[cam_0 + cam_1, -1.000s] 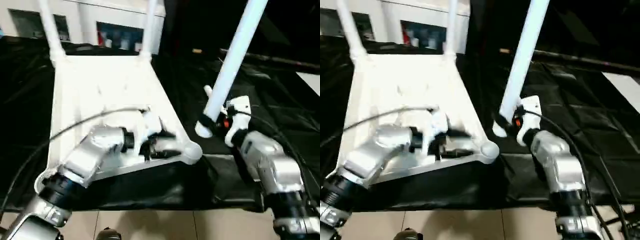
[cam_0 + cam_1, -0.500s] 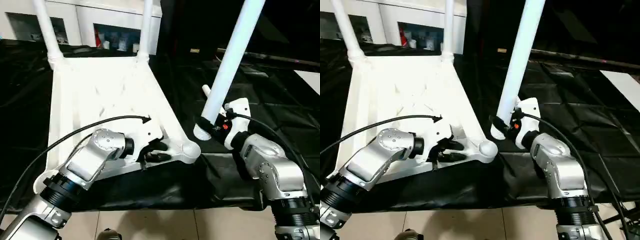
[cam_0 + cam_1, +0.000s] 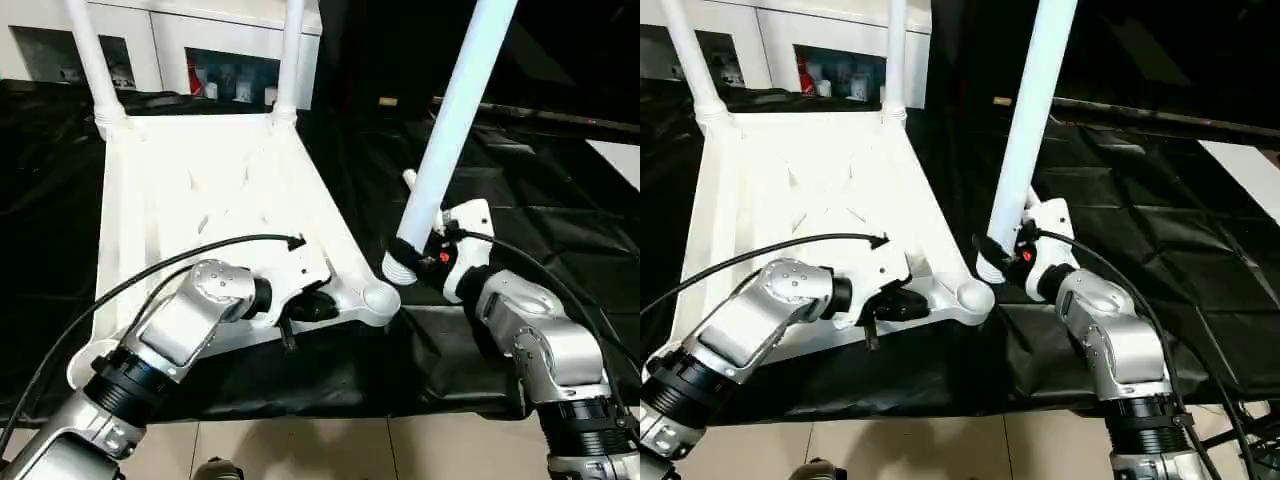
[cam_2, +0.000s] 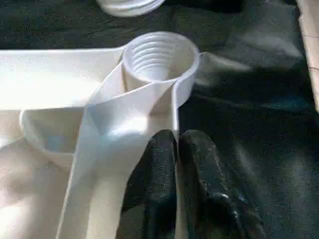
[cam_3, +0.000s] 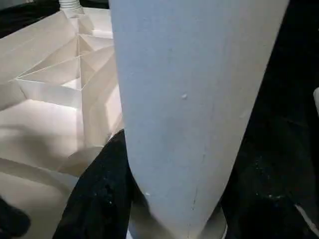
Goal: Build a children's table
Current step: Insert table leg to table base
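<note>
One white tabletop (image 3: 200,190), three white legs (image 3: 455,120) — two upright in far sockets, two pincers (image 3: 300,308).

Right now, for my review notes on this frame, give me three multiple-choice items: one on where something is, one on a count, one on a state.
1. Where is the leg held by the right end effector?
A. Lying flat on the black cloth
B. Upright, just beside the near right corner socket
C. Screwed into a far corner

2. How many legs already stand in the tabletop?
A. None
B. Two
C. Four

3. What is the left end effector doing?
A. Clamped on the tabletop's rim by the open socket
B. Wide open in the air
C. Holding a leg

Answers: 1 B, its lower end hangs next to the socket; 2 B, two stand at the far corners; 3 A, both fingers pinch the rim.
</note>
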